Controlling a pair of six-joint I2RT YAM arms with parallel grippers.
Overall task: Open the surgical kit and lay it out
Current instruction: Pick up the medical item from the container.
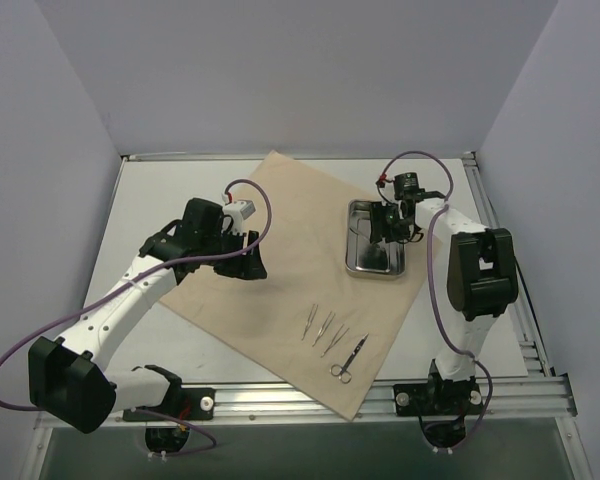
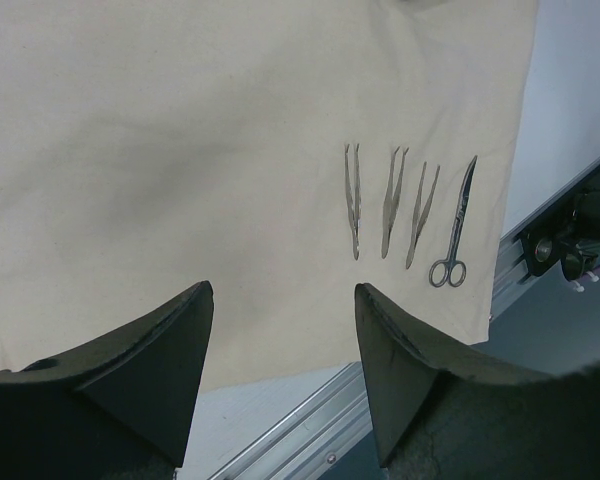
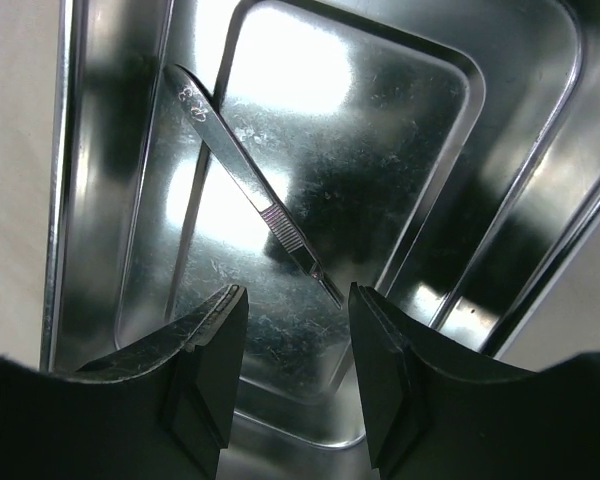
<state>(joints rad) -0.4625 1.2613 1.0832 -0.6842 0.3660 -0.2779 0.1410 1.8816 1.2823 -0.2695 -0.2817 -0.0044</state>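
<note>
Near the front of the wrap (image 1: 280, 215), three tweezers (image 1: 323, 326) and the scissors (image 1: 347, 361) lie in a row; the left tool (image 1: 248, 262) hangs apart and empty over the wrap's left side, well clear of them. Farther right, the right tool (image 3: 297, 300) stands over the tray (image 1: 372, 274), jaws apart and clamping nothing, the scalpel handle (image 3: 250, 190) lying slantwise on the tray floor with its thin end in line with the gap between the fingers (image 3: 205, 350). To lift it well, the fingers should probably straddle the ribbed neck, close squarely, then rise straight.
</note>
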